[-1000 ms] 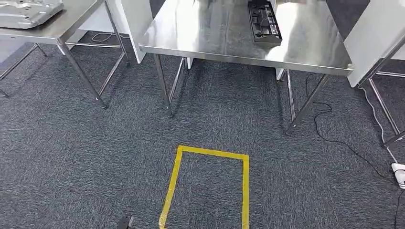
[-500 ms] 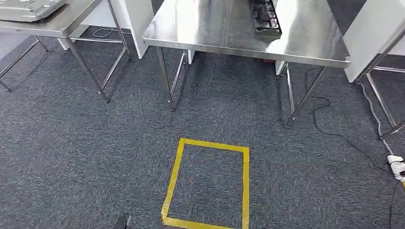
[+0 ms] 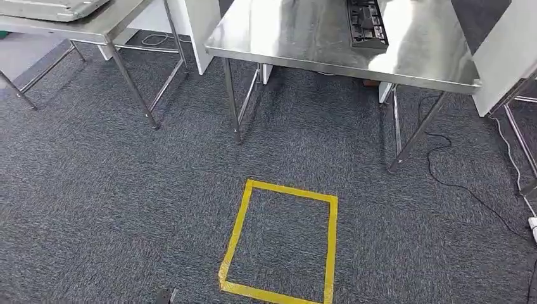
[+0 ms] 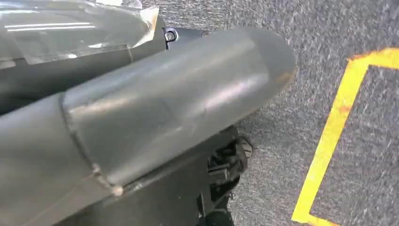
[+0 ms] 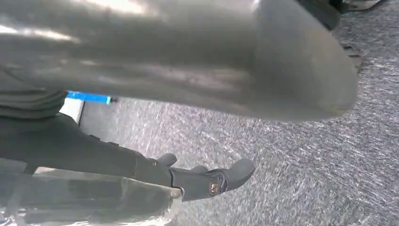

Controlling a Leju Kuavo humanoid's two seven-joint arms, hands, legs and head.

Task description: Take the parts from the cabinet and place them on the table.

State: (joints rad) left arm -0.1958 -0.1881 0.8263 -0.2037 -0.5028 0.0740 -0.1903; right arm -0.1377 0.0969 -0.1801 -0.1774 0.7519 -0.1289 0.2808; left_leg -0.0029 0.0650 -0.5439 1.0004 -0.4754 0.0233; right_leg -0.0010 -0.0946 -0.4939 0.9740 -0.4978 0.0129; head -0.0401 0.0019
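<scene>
Camera drift slides the shiny steel table (image 3: 304, 44) rightward, one black slotted rectangular part (image 3: 367, 22) already delivered there, far beyond the right hand's (image 5: 179, 70) outstretched, empty fingers (image 5: 235, 172); the left hand's (image 4: 164, 122) finger pose cannot be told; further parts likely remain.

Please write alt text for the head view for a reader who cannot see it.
A shiny steel table carrying a flat black ribbed part stands on grey carpet. A square of yellow tape marks the floor in front, with a second steel table further left.
</scene>
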